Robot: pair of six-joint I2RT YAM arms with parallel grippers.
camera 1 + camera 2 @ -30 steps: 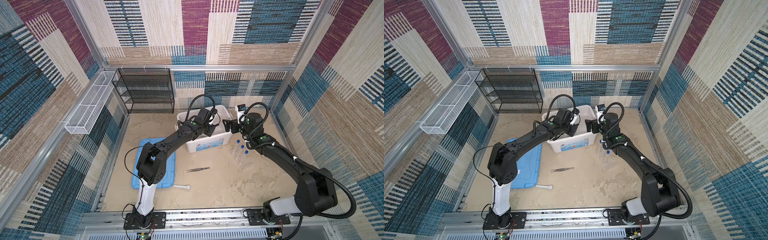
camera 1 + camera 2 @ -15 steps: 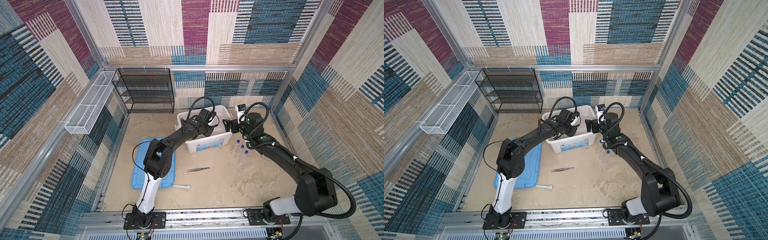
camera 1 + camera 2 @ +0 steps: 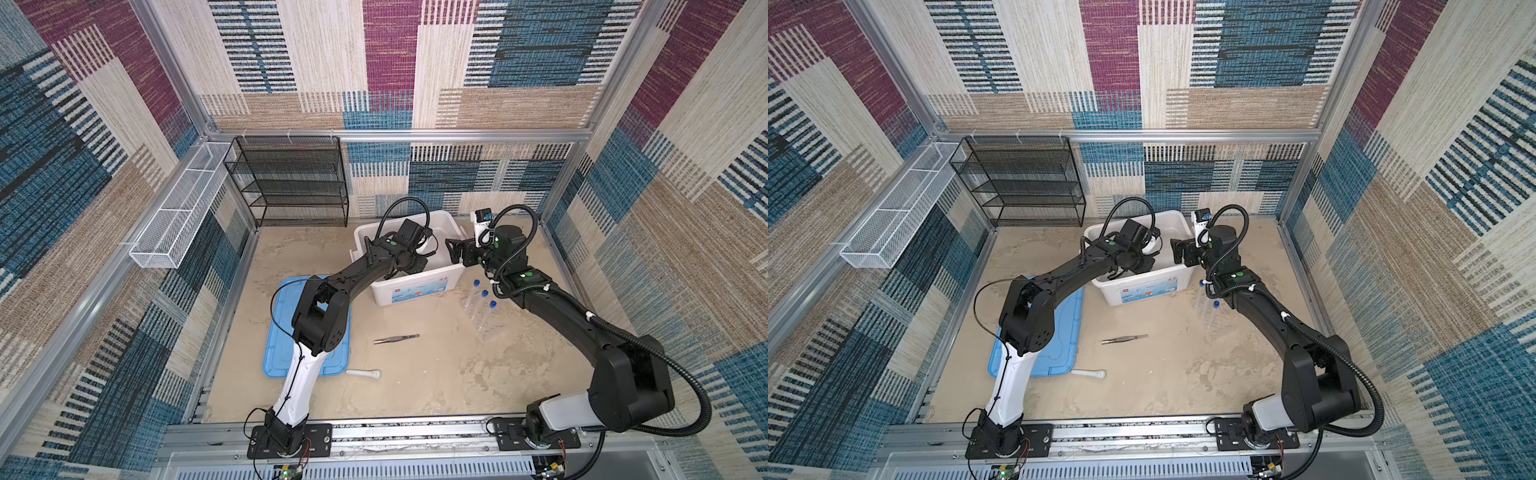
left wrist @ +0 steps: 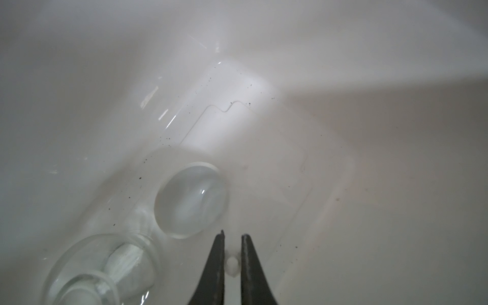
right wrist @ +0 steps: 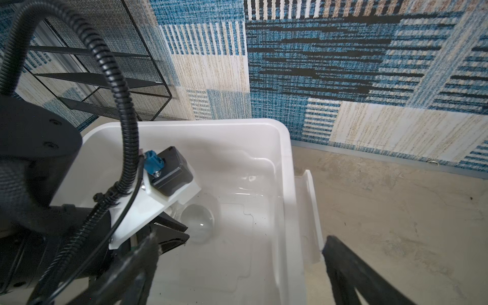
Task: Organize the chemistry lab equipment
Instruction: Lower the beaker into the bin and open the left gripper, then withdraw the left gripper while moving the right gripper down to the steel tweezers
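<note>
The left gripper reaches down inside the white bin at the centre of both top views, its jaws pinched almost together on a small white thing. Just beside its tips, on the bin floor, sit a clear round dish and a glass flask. The right gripper is spread wide, one finger on each side of the bin's right wall. Three blue-capped tubes lie right of the bin. Tweezers and a pestle lie at lower centre.

In both top views: bright, even light, sharp focus; soft shadows on worktop; walls bow at edges. Left wrist view dim, hazy; left fingers blurred, glare streaks on bin beyond. Right fingers unfocused.
</note>
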